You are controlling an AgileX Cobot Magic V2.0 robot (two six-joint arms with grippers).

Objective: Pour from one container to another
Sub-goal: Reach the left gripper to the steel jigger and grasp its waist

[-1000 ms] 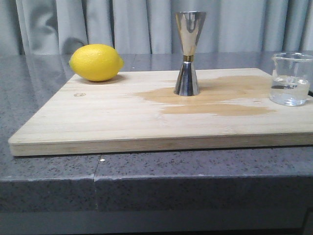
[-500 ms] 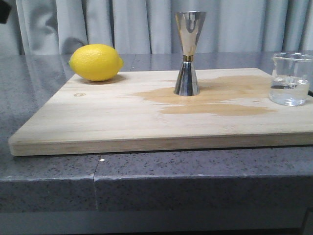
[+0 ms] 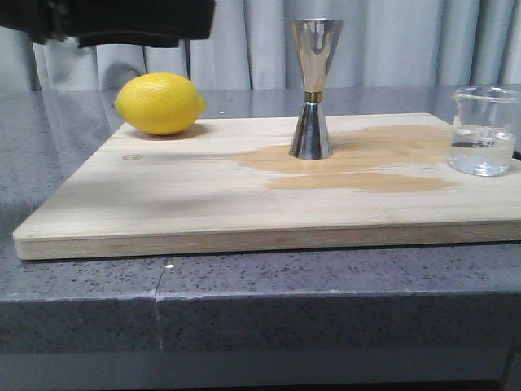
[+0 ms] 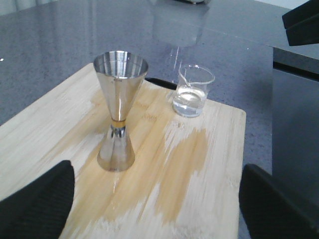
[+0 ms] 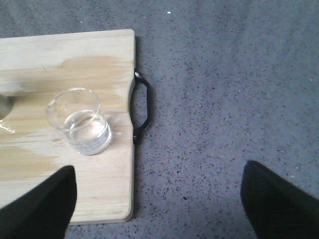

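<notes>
Currently both grippers, left (image 4: pixel 154 209) and right (image 5: pixel 159 209), stand spread apart, empty; glass beaker (image 3: pixel 483 132) upright beside steel jigger (image 3: pixel 313 88).

The left arm (image 3: pixel 122 20) is a bulky matte black body with a blurred edge. The fingers (image 4: pixel 35 204) of the left tool are broad, rounded and black with a finely ribbed texture. The right tool's fingers (image 5: pixel 279 199) look the same.

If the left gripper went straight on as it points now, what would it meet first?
Probably the shiny steel hourglass jigger, standing between its open fingers on the wooden board; the clear glass beaker is beyond. Depth is uncertain.
</notes>
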